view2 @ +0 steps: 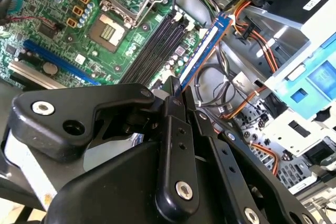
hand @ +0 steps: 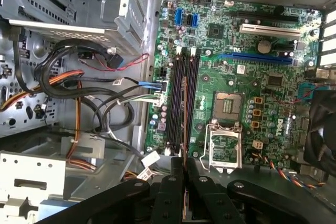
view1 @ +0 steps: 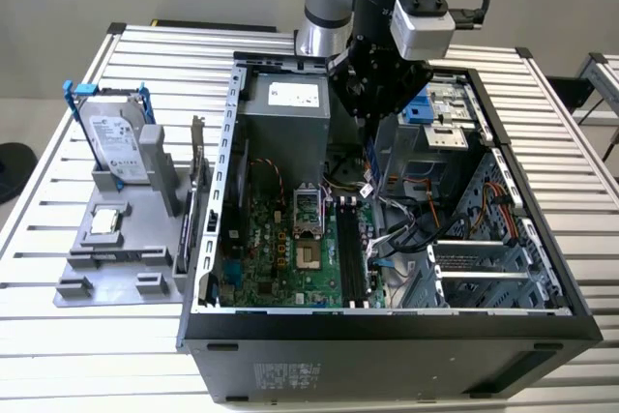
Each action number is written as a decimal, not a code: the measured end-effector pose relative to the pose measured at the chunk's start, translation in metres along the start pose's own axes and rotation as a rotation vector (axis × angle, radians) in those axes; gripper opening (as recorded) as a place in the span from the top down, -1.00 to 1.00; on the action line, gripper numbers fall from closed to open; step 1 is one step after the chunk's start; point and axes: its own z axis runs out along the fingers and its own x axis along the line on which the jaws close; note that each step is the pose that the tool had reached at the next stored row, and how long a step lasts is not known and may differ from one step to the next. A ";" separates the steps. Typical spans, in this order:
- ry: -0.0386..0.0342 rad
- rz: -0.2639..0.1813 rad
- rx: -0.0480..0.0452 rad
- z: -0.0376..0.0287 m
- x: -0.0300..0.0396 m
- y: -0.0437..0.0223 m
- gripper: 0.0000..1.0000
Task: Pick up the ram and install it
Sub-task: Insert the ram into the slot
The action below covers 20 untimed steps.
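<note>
My gripper (view1: 371,121) hangs over the open computer case (view1: 387,321), shut on the ram (view1: 370,157). The ram is a thin blue stick, standing on edge and pointing down at the motherboard (view1: 280,258). In the second wrist view the ram (view2: 202,51) reaches out from the gripper (view2: 177,92) beside the black memory slots (view2: 155,45). In the first wrist view the ram (hand: 185,124) appears edge-on, lined up along the memory slots (hand: 180,98) and still above them, with the gripper (hand: 184,165) closed on its end.
A silver hard drive (view1: 116,137) in a blue bracket and a square processor chip (view1: 104,222) rest on a grey stand at the exterior view's left. Inside the case lie the processor socket (view1: 307,229), cable bundles (view1: 406,229), the power supply (view1: 285,113) and drive bays (view1: 450,113).
</note>
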 end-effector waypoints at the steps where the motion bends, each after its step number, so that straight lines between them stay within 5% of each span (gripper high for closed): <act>1: 0.0000 0.000 0.0000 0.0009 0.0001 0.0000 1.00; 20: -0.0004 0.000 -0.0057 0.0143 0.0012 -0.0004 1.00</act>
